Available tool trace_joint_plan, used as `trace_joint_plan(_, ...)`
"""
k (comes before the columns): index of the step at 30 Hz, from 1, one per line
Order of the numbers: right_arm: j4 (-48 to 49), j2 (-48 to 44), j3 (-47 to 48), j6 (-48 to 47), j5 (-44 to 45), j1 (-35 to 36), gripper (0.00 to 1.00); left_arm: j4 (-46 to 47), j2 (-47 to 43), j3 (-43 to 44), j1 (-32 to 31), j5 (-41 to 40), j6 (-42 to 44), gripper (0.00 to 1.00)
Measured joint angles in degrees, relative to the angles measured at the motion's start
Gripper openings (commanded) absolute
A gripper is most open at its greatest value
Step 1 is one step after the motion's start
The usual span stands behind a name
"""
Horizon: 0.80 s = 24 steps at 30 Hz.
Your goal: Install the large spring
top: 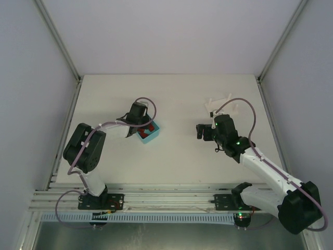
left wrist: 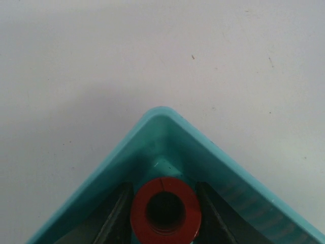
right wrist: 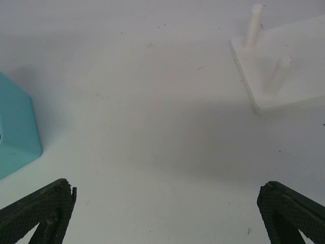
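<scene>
The large spring [left wrist: 139, 213] is a red coil seen end-on, with a hollow middle, lying in a corner of a teal bin [left wrist: 162, 127]. My left gripper [left wrist: 165, 206] reaches down into that bin, one dark finger pressed against each side of the spring. From above, the left gripper [top: 138, 124] hangs over the bin [top: 152, 136], with red parts showing inside. My right gripper [top: 201, 132] hovers over bare table with its jaws wide apart and nothing between them [right wrist: 167, 203]. A white base plate [right wrist: 297, 76] with upright pegs sits ahead and to its right.
The white peg base [top: 221, 105] stands at the back right of the table. A corner of the teal bin [right wrist: 15, 132] shows at the left of the right wrist view. Grey walls enclose the table on three sides.
</scene>
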Motion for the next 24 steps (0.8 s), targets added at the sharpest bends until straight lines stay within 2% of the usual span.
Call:
trace_joint_plan(9,0.0,0.0,0.0,0.0,0.3,0.0,0.99,0.5,0.4,0.2,-0.7,-2.0,0.5,0.14)
trace_joint_plan(14,0.0,0.0,0.0,0.0,0.4,0.0,0.99,-0.4,-1.2,0.1,-1.3,-2.2,0.6,0.08)
trace_joint_plan(18,0.0,0.0,0.0,0.1,0.3,0.0,0.99,-0.3,-6.6,-1.3,-1.8,-2.0,0.2,0.07)
trace_joint_plan(19,0.0,0.0,0.0,0.1,0.2,0.0,0.99,-0.3,-8.3,-1.6,-1.9,-1.9,0.0,0.02)
trace_joint_plan(24,0.3,1.1,0.4,4.3,-2.1,0.1,0.99,0.5,-17.6,-3.8,-2.1,-1.4,-0.9,0.0)
